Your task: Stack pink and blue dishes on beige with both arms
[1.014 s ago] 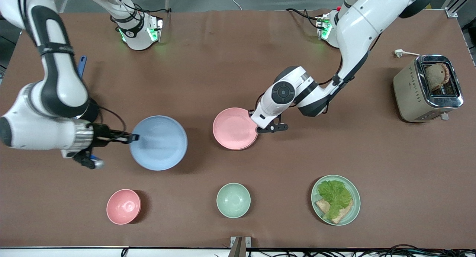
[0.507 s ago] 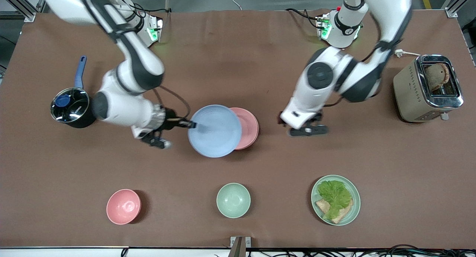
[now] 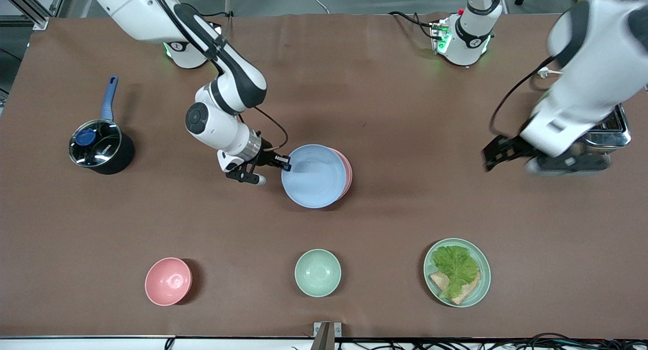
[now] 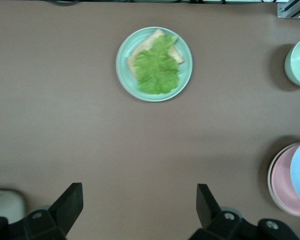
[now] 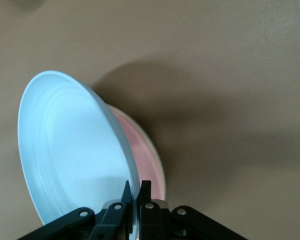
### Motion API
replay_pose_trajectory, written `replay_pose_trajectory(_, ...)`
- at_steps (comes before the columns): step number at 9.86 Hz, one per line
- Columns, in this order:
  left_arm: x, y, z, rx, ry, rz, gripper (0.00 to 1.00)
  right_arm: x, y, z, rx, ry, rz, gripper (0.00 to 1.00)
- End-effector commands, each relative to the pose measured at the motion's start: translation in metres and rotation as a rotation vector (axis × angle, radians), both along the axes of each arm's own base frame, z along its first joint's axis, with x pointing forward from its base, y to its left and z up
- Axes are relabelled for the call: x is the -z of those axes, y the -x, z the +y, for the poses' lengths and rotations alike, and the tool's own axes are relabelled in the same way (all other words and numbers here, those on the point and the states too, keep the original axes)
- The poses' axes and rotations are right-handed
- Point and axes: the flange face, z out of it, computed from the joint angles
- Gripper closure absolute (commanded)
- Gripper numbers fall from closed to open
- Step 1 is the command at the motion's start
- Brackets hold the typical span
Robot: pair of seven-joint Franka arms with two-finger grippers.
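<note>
Now the right gripper [image 3: 284, 162] has its jaws clenched on the rim of the blue plate [image 3: 314, 175], holding it tilted just above the pink plate [image 3: 346, 173], which lies on a beige plate [image 4: 271, 172] mid-bench. The step in hand looks like the last placement: the next move calls for levelling the blue plate, centring it on the pink plate and letting go. Meanwhile the left gripper [image 4: 140, 205], jaws spread and empty, hangs by the toaster [image 3: 605, 137], well apart from the pink plate.

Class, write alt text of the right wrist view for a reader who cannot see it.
The right gripper pinches the rim of a light blue plate, held tilted over a pink plate that lies on the brown table. The blue plate hides most of the pink one.
</note>
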Motion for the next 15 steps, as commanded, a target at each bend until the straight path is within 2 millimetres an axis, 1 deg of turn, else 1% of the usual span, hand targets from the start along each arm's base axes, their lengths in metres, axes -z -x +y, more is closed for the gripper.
replay_pose_trajectory(1,-0.037,0.036,0.034,0.034,-0.009,0.043,0.0,0.002,0.002,-0.001,-0.006,0.012,-0.015,0.98)
replay_pose_trajectory(2,-0.046,0.044,0.049,0.009,-0.011,0.047,0.0,0.004,0.003,0.0,-0.009,0.013,-0.015,0.97)
replay_pose_trajectory(3,-0.058,0.045,0.064,0.003,-0.02,0.04,0.0,0.004,0.003,-0.001,-0.008,0.014,-0.013,0.88)
replay_pose_trajectory(4,-0.076,0.044,0.074,0.01,-0.021,0.026,0.0,0.007,0.004,-0.001,-0.006,0.015,-0.003,0.35)
replay_pose_trajectory(5,-0.086,0.041,0.076,0.01,-0.025,0.065,0.0,0.009,0.005,-0.002,-0.004,0.017,0.002,0.01)
replay_pose_trajectory(6,-0.103,0.04,0.082,-0.001,-0.025,0.087,0.0,0.007,0.005,-0.002,-0.001,0.017,0.0,0.0)
replay_pose_trajectory(7,-0.107,0.039,0.082,0.0,-0.024,0.096,0.0,-0.002,0.003,-0.002,0.018,0.015,-0.003,0.0)
replay_pose_trajectory(8,-0.107,0.04,0.083,-0.001,-0.022,0.098,0.0,-0.025,0.0,-0.004,0.02,0.015,-0.027,0.0)
replay_pose_trajectory(9,-0.107,0.041,0.094,-0.02,-0.013,0.102,0.0,-0.047,-0.002,-0.009,0.016,0.024,-0.03,0.0)
replay_pose_trajectory(10,-0.107,0.048,0.095,-0.019,-0.012,0.123,0.0,-0.077,-0.008,-0.026,0.023,0.043,-0.029,0.0)
replay_pose_trajectory(11,-0.105,0.05,0.096,-0.028,-0.018,0.132,0.0,-0.111,-0.017,-0.059,0.012,0.109,-0.05,0.0)
replay_pose_trajectory(12,-0.101,0.049,0.095,-0.036,-0.022,0.138,0.0,-0.152,-0.027,-0.108,0.0,0.248,-0.089,0.0)
replay_pose_trajectory(13,-0.099,0.049,0.094,-0.038,-0.023,0.145,0.0,-0.2,-0.04,-0.153,0.003,0.376,-0.122,0.0)
replay_pose_trajectory(14,-0.097,0.05,0.095,-0.04,-0.023,0.148,0.0,-0.247,-0.055,-0.194,0.04,0.443,-0.11,0.0)
replay_pose_trajectory(15,-0.097,0.05,0.095,-0.041,-0.023,0.149,0.0,-0.294,-0.069,-0.235,0.09,0.457,-0.101,0.0)
